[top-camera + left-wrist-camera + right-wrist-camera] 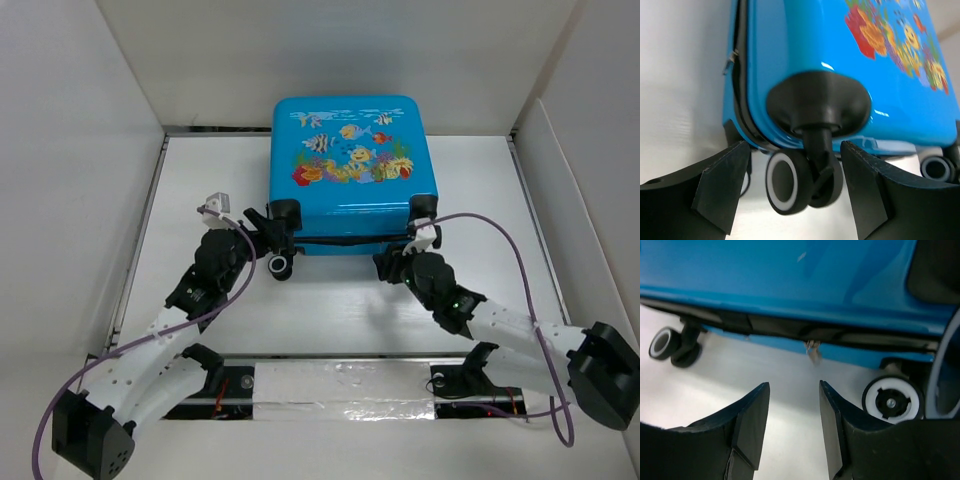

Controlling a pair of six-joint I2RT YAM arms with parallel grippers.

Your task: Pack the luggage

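The luggage (352, 175) lies flat on the white table (330, 310), in the middle at the far side, close to the back wall. It is bright blue, and the picture of fish and coral faces up. Its lid is down. The black zip line runs along the near edge, but I cannot tell if it is zipped all the way round. The black wheels point toward the two arms.

The left gripper (795, 147) is at the near left corner of the luggage. Its fingers (722, 187) are spread wide. One wheel (790, 182) hangs between them — the fingers do not seem to touch it, with a gap on each side. A second wheel (937, 167) shows far off to the right in the left wrist view.

The right gripper (793, 390) is near the near right corner, low over the table. Its fingers (750, 425) are apart too, and nothing is between them — just bare table. A small zip pull (813, 351) hangs from the edge of the luggage right ahead of them, not touched. A white-and-black wheel (892, 400) sits just to the right of the fingers.

A purple cable (500, 235) loops up from the right arm.
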